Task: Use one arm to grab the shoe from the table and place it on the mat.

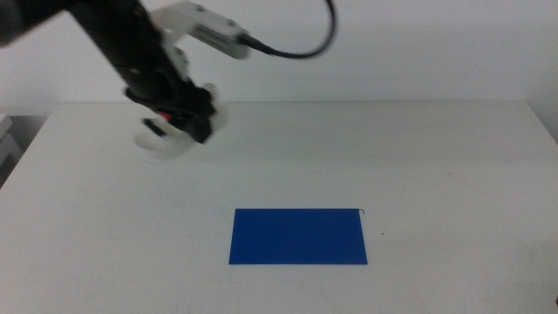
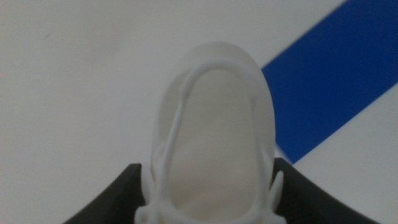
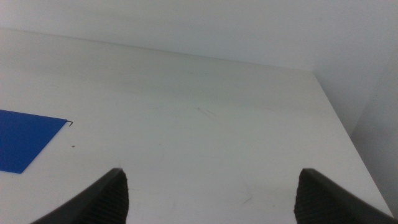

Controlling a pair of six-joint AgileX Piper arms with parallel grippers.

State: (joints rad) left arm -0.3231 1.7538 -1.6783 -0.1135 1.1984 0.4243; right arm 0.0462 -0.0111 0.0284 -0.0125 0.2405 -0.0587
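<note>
White shoe (image 2: 214,137) pinched in left claw (image 1: 179,122), above table (image 1: 436,166), away from mat (image 1: 298,236); right claw (image 3: 211,193) spread.

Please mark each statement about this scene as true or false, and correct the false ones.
1. The left gripper holds the shoe. True.
2. The shoe lies on the mat. False: it is at the far left of the table, apart from the mat, in the gripper.
3. The right gripper is shut on something. False: its jaws stand wide apart with nothing between them.
4. The mat is blue and bare. True.
5. Both arms show in the middle view. False: only the left arm shows there.
</note>
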